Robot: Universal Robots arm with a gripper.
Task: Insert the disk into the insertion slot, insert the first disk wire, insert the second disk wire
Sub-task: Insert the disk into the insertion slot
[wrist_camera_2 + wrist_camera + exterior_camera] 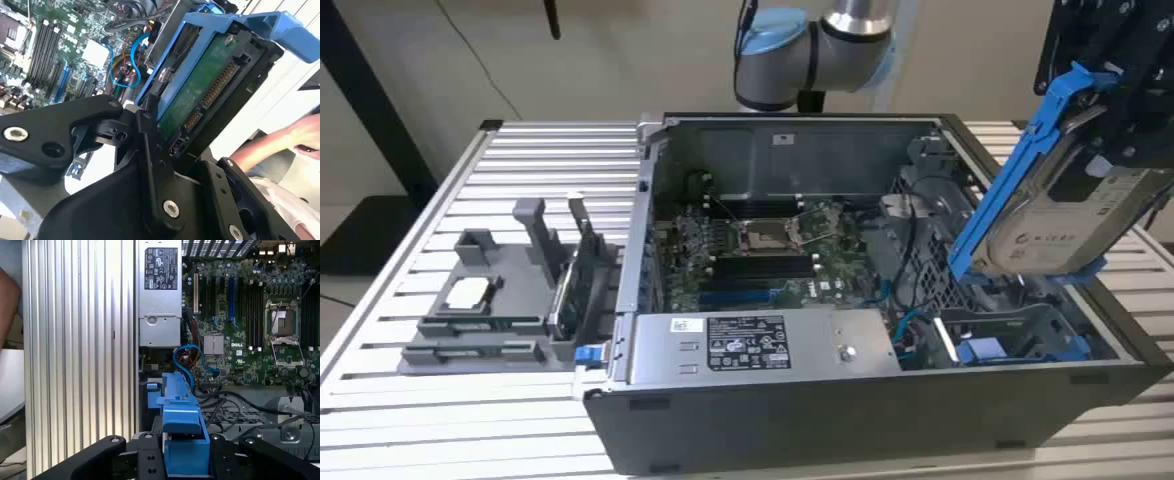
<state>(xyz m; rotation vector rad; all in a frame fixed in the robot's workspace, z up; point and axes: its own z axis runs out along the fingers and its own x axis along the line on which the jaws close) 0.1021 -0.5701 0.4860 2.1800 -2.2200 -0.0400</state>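
In the exterior view my gripper [1125,120] hangs at the right, shut on the disk [1067,225]. The disk is a silver-grey drive with a white label in a bright blue carrier, and it is held tilted above the right end of the open computer case. Below it, at the case's near right corner, lies the insertion slot [1014,325], a grey metal bay with blue tabs. The second wrist view shows the disk's green underside [200,90] between the black fingers [150,150]. The first wrist view shows the blue carrier [182,435] end-on. Blue cables [903,318] lie beside the bay; I cannot tell which is a disk wire.
A grey labelled power-supply box [761,345] fills the case's near side, and the motherboard [761,245] lies behind it. A grey fixture [494,300] with parts stands on the slatted table [547,170] at the exterior view's left. A person's hand [300,135] is close by.
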